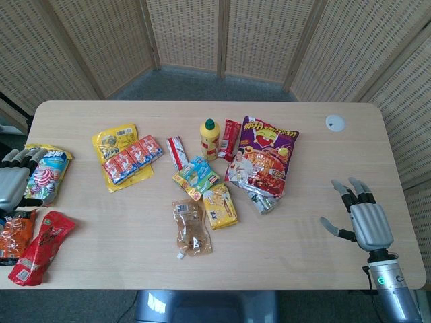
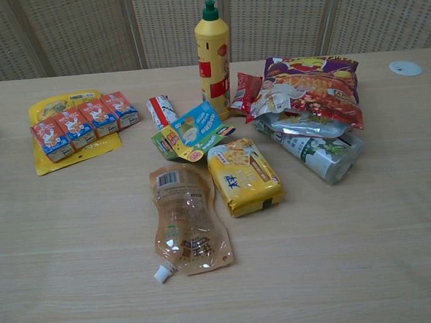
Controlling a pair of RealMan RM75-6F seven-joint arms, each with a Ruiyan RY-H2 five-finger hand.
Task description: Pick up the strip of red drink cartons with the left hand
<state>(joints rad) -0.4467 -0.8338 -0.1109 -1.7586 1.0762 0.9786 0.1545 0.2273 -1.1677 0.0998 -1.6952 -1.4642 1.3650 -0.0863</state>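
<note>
The strip of red drink cartons lies slantwise on a yellow packet at the table's left centre; in the chest view the strip of cartons sits at the upper left. My left hand hovers at the table's left edge, fingers apart and holding nothing, well to the left of the strip. My right hand rests over the right front of the table, fingers spread and empty. Neither hand shows in the chest view.
A lollipop bag and red snack pouches lie beside the left hand. A yellow bottle stands mid-table with a large crisp bag, a yellow cracker pack, a clear spout pouch and small boxes around it.
</note>
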